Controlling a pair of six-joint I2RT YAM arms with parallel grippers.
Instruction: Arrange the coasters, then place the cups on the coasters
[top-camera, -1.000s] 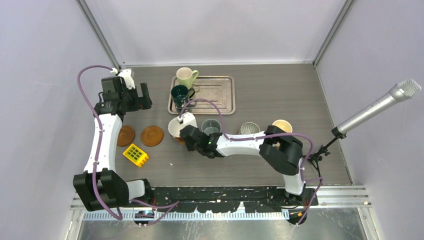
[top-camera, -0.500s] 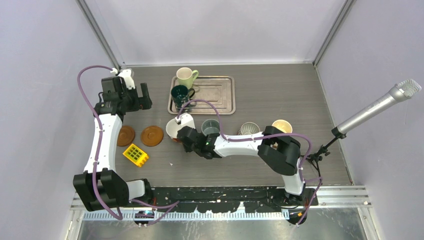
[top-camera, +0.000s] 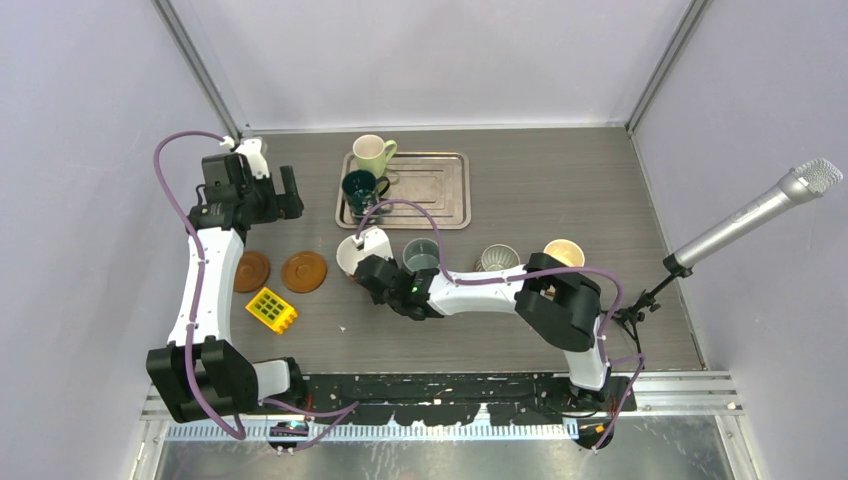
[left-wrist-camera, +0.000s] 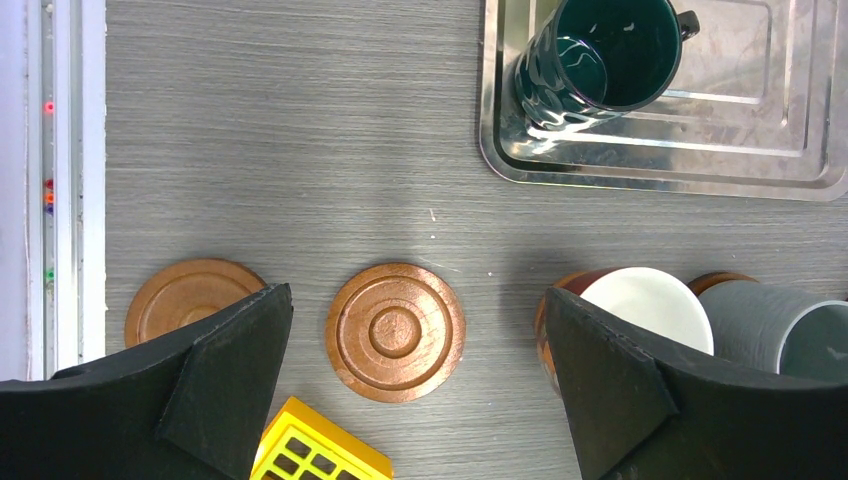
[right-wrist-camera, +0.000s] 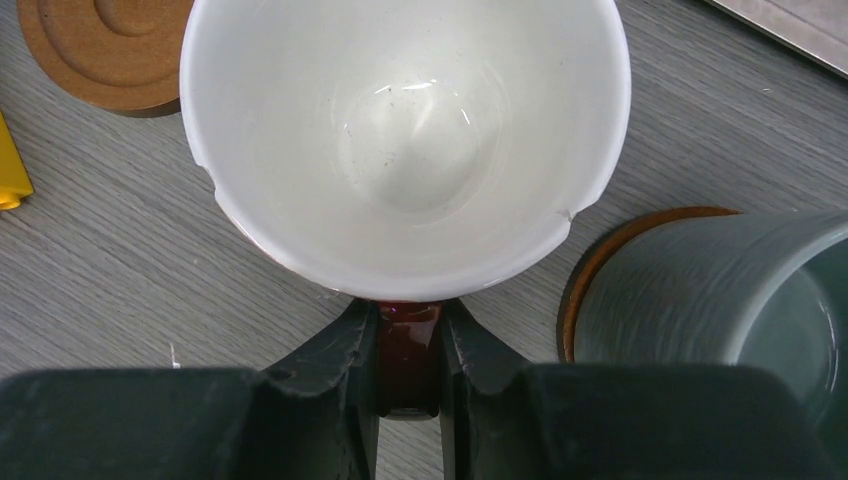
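Top external view puts the right gripper (top-camera: 375, 272) and its white cup (top-camera: 352, 254) in nearly the same place as a second ago, and the right arm's elbow has hardly shifted. Nothing else has moved: the left gripper (top-camera: 290, 193) hangs in the same place near the far-left corner, spread wide and empty.

From the right wrist, the right gripper (right-wrist-camera: 408, 340) is narrowed onto the white cup's (right-wrist-camera: 410, 150) dark red handle (right-wrist-camera: 408, 365), one finger on each side. The cup fills most of that view, so whether its base rests on a coaster or is lifted cannot be told. Just beside it, the grey-blue cup (right-wrist-camera: 720, 310) is cut off by the frame, and only an arc of the coaster under it (right-wrist-camera: 600, 260) shows.

From the left wrist, the left gripper's (left-wrist-camera: 415, 293) black fingers cover part of the plain coaster (left-wrist-camera: 185, 300), the yellow grid block (left-wrist-camera: 315, 450) and the lower edges of both cups. The ringed coaster (left-wrist-camera: 395, 332) lies in full view between the fingers. On the metal tray (left-wrist-camera: 700, 170), the dark green cup (left-wrist-camera: 600, 55) stands in a corner.

Overhead, the right arm partly hides the ribbed cup (top-camera: 499, 258) and the cream cup (top-camera: 564, 251), and what is under them cannot be made out
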